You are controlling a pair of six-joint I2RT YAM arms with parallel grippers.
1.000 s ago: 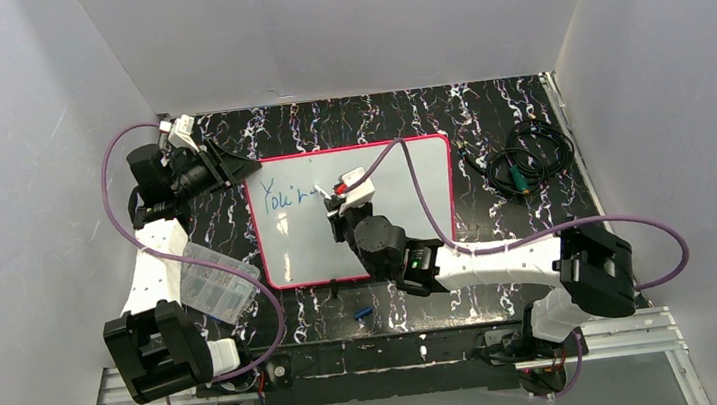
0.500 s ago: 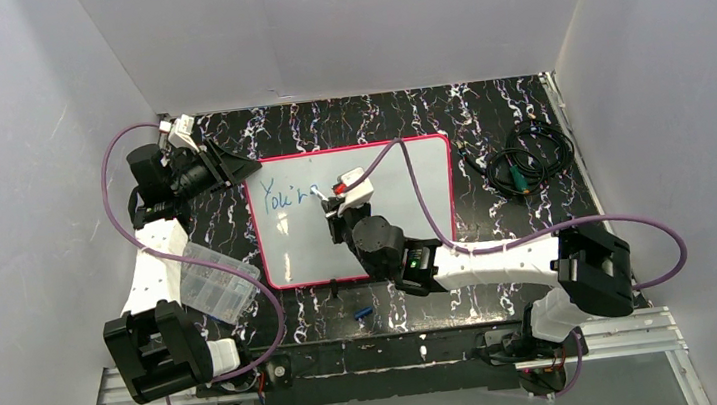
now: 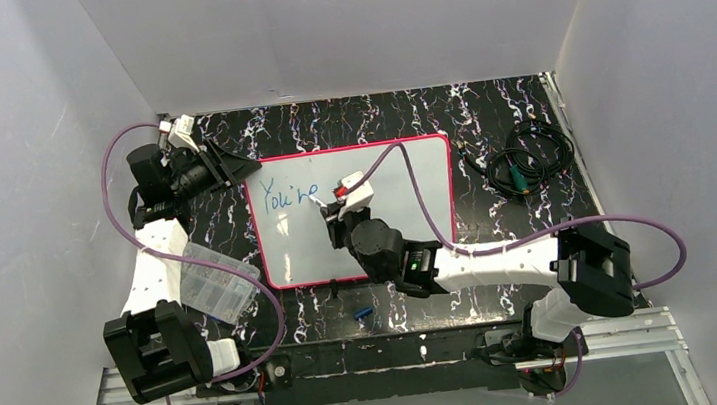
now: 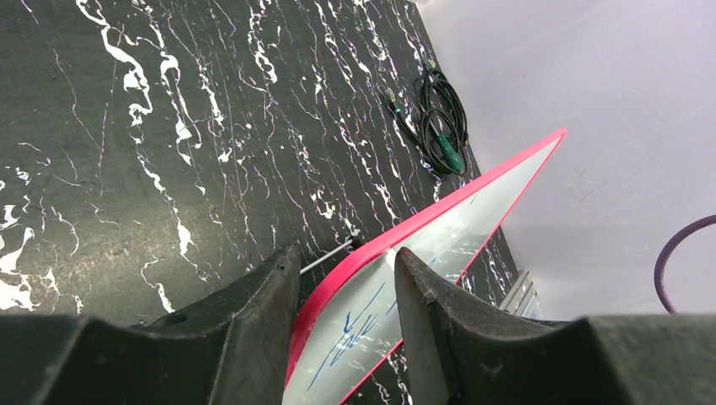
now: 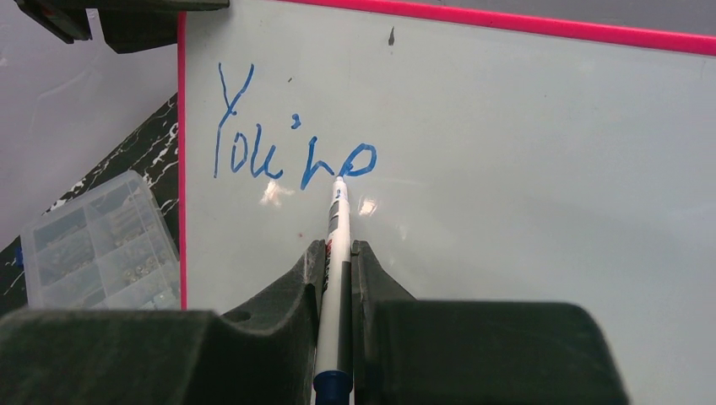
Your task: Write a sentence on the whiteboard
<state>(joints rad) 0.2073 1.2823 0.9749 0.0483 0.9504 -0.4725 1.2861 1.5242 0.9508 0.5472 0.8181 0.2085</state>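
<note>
The whiteboard (image 3: 405, 208) stands tilted up on the black marbled table, white with a pink-red frame. The sentence (image 3: 291, 191) reads "You're" in blue near its top-left corner; it also shows in the right wrist view (image 5: 287, 143). My right gripper (image 5: 338, 246) is shut on a white marker (image 5: 338, 219), whose tip touches the board at the last letter's loop. From above, the right gripper (image 3: 338, 213) hovers over the board's middle. My left gripper (image 4: 346, 253) straddles the board's top-left corner (image 4: 371, 249), its fingers closed against the pink frame and the white face, and from above the left gripper (image 3: 242, 164) sits at that corner.
A clear plastic compartment box (image 3: 212, 281) sits left of the board beside the left arm. A coiled black cable (image 3: 529, 156) lies at the back right. A small blue cap (image 3: 363, 313) rests near the table's front edge. A thin metal rod (image 4: 325, 257) lies by the board's corner.
The marker has drawn the loop of the "e" after the "r". The right gripper has shifted slightly left and toward me. The left arm has not moved.
</note>
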